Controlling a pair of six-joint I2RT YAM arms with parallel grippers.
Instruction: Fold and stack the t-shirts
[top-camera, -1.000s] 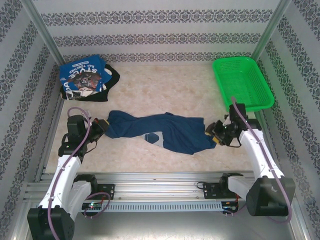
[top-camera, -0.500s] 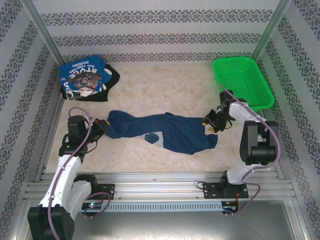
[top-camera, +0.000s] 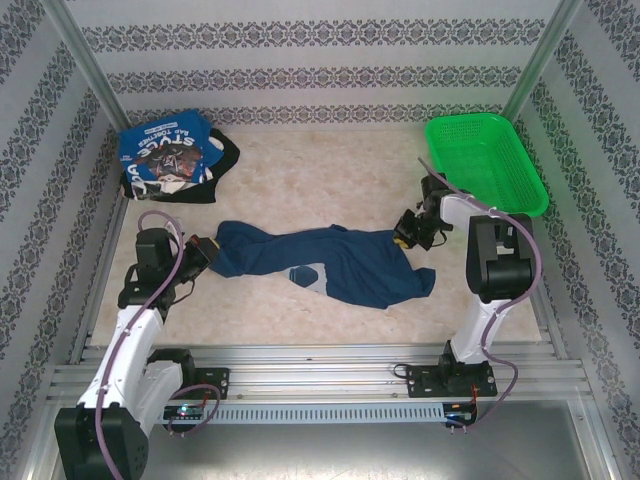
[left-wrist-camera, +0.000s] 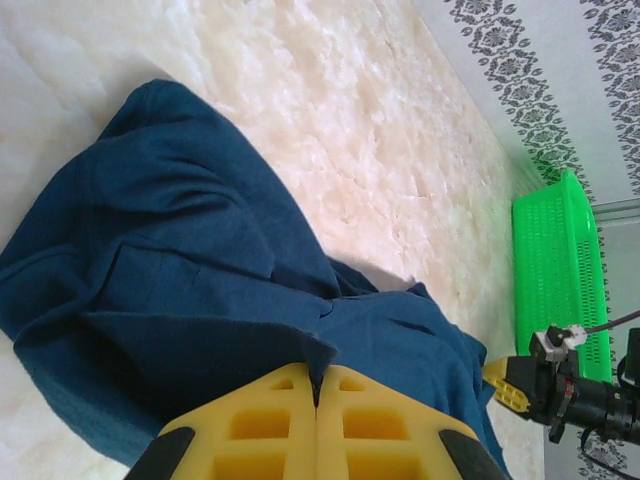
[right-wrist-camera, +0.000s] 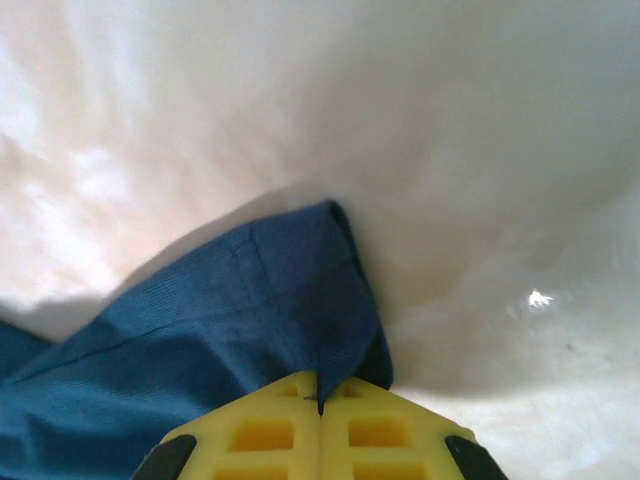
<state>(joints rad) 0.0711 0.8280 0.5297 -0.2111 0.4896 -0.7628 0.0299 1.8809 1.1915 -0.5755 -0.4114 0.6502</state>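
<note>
Two-handed, pinches the navy t-shirt (top-camera: 330, 262), lying bunched in the middle of the table (top-camera: 330, 180): with left gripper (left-wrist-camera: 316, 390) fully closed on its left end, with right gripper (right-wrist-camera: 320, 392) fully closed on its right corner. Looks like the spreading-out step, with folding not begun. Next calls for drawing apart, then laying flat, well apart from the stacked t-shirts (top-camera: 165, 160).

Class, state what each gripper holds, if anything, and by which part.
Both pairs of jaws are shut on the navy t-shirt: the left gripper pinches its left end, the right gripper its far right corner.
</note>
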